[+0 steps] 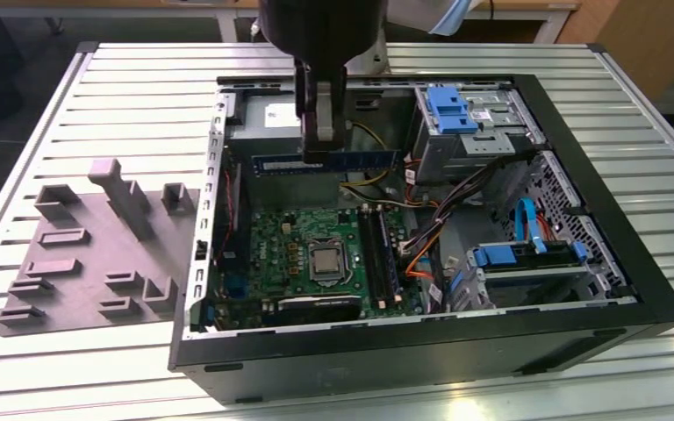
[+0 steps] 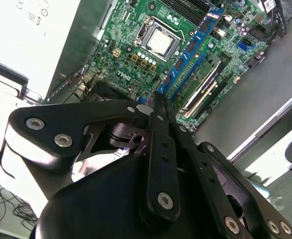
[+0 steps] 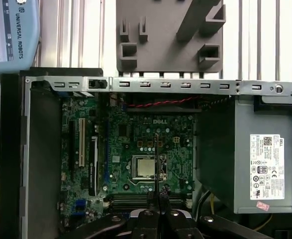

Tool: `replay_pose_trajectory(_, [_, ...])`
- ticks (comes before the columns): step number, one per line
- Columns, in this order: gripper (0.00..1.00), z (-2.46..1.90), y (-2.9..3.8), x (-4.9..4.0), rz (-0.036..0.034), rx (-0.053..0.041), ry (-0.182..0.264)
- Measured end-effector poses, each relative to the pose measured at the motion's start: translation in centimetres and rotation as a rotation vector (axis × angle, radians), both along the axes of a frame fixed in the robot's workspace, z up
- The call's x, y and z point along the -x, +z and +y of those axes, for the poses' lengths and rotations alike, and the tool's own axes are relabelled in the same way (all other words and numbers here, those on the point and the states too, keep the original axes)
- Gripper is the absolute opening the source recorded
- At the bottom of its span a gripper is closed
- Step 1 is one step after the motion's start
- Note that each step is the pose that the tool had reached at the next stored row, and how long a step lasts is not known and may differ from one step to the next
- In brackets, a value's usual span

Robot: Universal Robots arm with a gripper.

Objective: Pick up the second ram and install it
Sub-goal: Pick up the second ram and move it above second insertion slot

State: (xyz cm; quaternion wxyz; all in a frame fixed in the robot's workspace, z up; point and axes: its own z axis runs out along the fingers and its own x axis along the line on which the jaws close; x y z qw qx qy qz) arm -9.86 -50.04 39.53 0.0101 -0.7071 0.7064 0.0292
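Second ram (image 1: 361, 162) in hand (image 1: 319, 151) over PC (image 1: 431, 355)

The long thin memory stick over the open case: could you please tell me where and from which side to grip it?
Pinch the long thin blue-green memory stick by its flat faces near mid-length, from above, as the gripper does. It stands on edge, which leaves its lower edge free.

In the exterior view the arm (image 1: 319, 26) reached straight down from above, its dark wrist vertical and the tool (image 1: 319, 151) pointing downward. In both wrist views the tool's two slim fingers (image 2: 161, 149) were drawn close together, with the black linkages folded in on either side. They pinched the second ram (image 1: 361, 161) along its upper edge and held it level.
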Motion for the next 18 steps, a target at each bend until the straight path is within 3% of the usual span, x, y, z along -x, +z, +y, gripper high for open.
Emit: replay_pose_trajectory(18, [0.11, 0.0, -1.15, -0.02, 0.0, 0.0003, 0.0])
